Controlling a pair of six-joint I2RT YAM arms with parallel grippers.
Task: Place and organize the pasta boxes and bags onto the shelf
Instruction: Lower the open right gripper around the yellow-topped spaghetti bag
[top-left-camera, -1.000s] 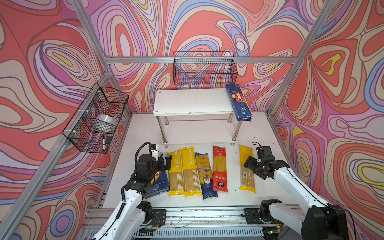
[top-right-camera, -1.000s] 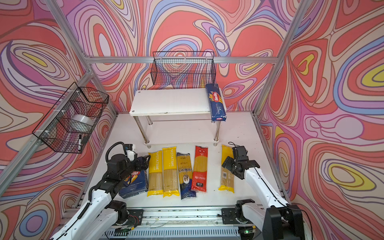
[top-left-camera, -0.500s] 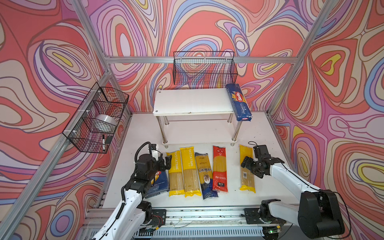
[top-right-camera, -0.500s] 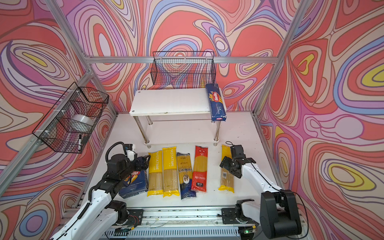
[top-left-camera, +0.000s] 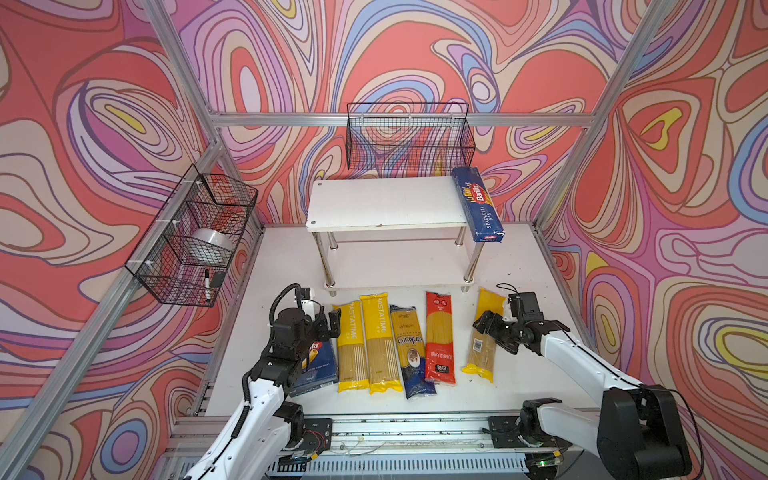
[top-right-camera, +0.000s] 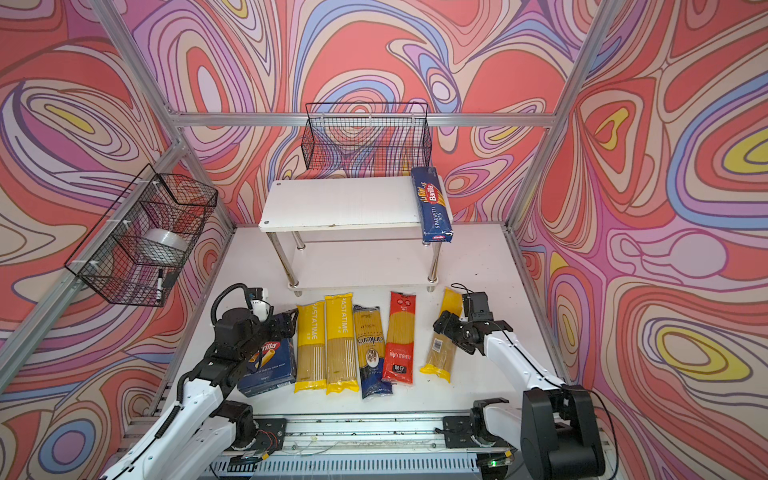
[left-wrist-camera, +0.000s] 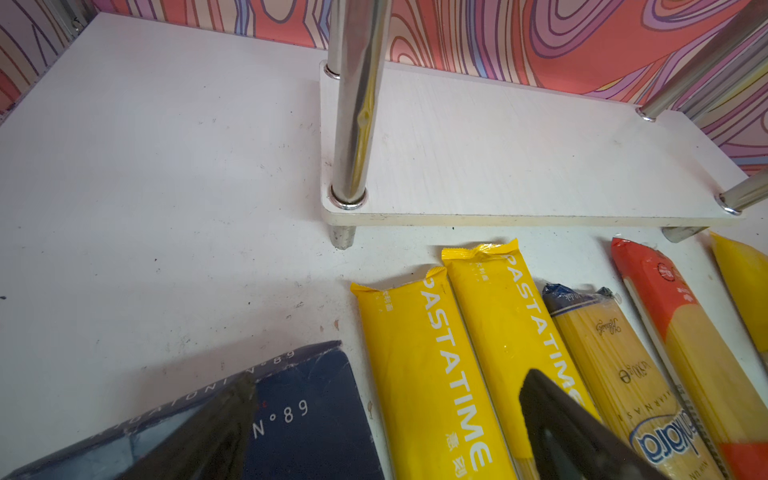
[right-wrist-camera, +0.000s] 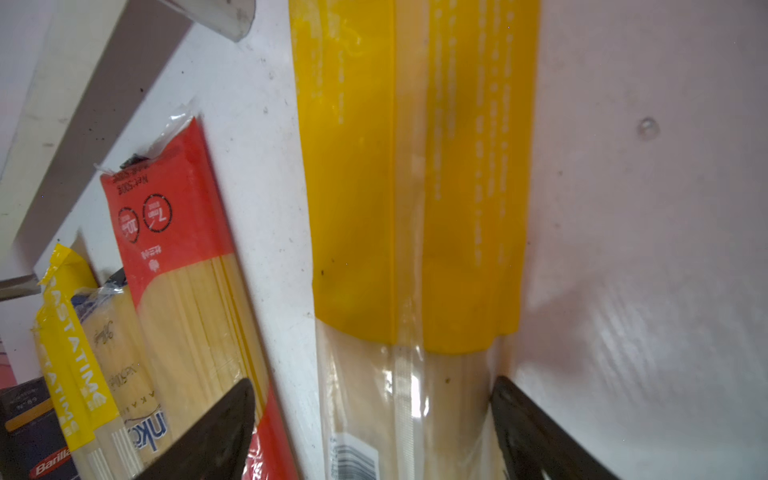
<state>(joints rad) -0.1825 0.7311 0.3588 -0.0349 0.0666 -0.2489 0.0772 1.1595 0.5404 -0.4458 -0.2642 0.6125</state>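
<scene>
Down at the right gripper (right-wrist-camera: 372, 390), your jaws stand wide apart with nothing in them. There's one finger either side of the lone yellow bag (right-wrist-camera: 415, 166), roughly mid-length as far as I can tell. That bag lies flat on the table (top-left-camera: 519, 257), seam side up, a bit apart from the red bag (right-wrist-camera: 178, 257). Its far end is near the front right foot of the shelf (top-left-camera: 382, 203). Can't tell if your fingertips touch the table yet.

How I'd do this grab: get both tips right down beside the bag before closing, so you catch the bundle of spaghetti and not just the film on top. Stay near the middle, or the long end will likely droop and swing. Close gently, since the film looks slippery and dry spaghetti snaps. Lift straight up first so it doesn't drag into the red one.

For the drop: up top, the shelf is bare except for the spaghetti box (top-left-camera: 478, 203) at its right end, which sticks out over the front edge. I'd lay the bag parallel right beside it, coming in high enough to clear the edge and not bump that box off.

Left gripper (left-wrist-camera: 388, 378) is open and empty too, hanging over the wide box (left-wrist-camera: 311, 415) and the first PASTATIME bag (left-wrist-camera: 415, 332). Keep it out of the right arm's path.
</scene>
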